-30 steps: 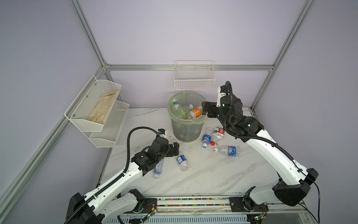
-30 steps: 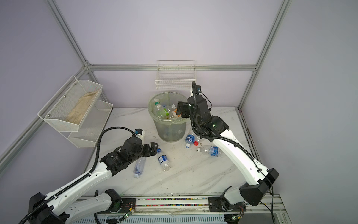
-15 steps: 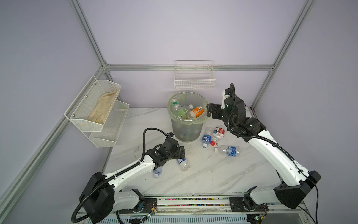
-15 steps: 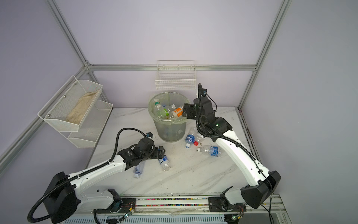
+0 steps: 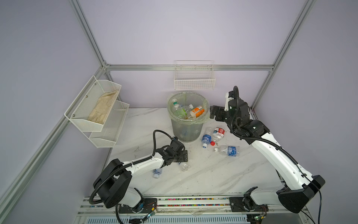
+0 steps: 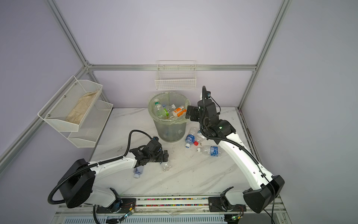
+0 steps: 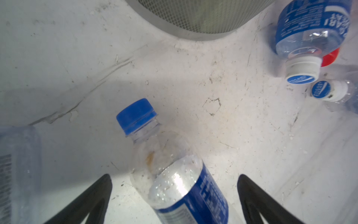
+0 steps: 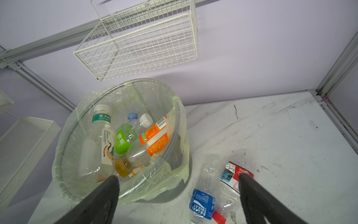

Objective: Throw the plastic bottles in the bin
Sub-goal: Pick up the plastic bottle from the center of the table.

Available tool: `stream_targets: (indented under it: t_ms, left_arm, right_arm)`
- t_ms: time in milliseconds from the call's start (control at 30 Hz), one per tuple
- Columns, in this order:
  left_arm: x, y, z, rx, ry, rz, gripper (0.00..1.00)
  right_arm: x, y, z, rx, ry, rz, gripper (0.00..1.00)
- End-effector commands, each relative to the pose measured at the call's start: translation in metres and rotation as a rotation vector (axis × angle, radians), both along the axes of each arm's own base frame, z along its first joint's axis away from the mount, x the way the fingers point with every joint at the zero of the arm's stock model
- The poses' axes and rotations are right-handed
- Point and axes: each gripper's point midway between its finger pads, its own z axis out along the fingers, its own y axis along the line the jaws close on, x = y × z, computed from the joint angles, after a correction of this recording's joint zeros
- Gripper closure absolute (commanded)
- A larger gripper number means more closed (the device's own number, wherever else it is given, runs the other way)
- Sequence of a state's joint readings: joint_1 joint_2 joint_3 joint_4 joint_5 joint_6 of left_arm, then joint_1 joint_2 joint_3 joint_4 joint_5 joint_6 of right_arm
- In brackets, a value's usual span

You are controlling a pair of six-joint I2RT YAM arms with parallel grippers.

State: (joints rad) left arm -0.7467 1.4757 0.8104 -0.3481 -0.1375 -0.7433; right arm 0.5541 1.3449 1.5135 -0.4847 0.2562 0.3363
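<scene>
Left wrist view has the left jaws spread wide, one dark finger (image 7: 91,199) on each side of a blue-capped bottle (image 7: 174,174) lying on its side on the table (image 7: 193,87). The bottle's labelled body sits between the fingers, slightly slanted. It touches neither, with bare table showing on both sides, so nothing is gripped yet. Its cap points away from the jaws toward the grey mesh foot of the bin (image 7: 203,19). My judgement is that the jaws are held low and astride it so that closing catches the broad body rather than the narrow neck.

In a top view this bottle shows just below the centre of the frame, mostly hidden under the black wrist of the left arm (image 5: 143,164). The bin stands above it near mid-frame. It already holds several bottles, with an orange-labelled bottle (image 5: 197,112) near the top. A second bottle (image 5: 157,172) lies partly beneath that arm, toward the lower left.

The right jaws hang just right of the bin's rim, level with it, fully parted and empty; the right wrist view shows nothing between their fingers (image 8: 100,199). Below them in the frame, right of the bin's foot, lie three more: a blue-labelled bottle (image 5: 206,138), a red-labelled bottle (image 5: 218,132) and a clear bottle (image 5: 227,150) on its side. From that height the right jaws could drop onto this cluster.
</scene>
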Motion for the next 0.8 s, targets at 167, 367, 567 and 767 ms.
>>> stream_targets:
  t_ms: [167, 367, 567, 767]
  left_arm:
    - [0.016, -0.023, 0.009, -0.047, -0.026, 0.005, 0.05]
    - [0.016, -0.029, -0.006, -0.031, 0.008, -0.008, 0.09]
    - [0.014, -0.032, -0.012, -0.024, 0.022, -0.018, 0.22]
    - [0.016, -0.027, 0.001, -0.013, -0.008, -0.009, 0.45]
  right_arm:
    - [-0.005, -0.008, -0.007, 0.015, 0.015, -0.016, 0.03]
    - [-0.007, -0.012, -0.011, 0.013, 0.023, -0.021, 0.03]
    - [-0.009, -0.014, -0.014, 0.012, 0.028, -0.02, 0.03]
    - [-0.011, -0.014, -0.014, 0.016, 0.028, -0.016, 0.03]
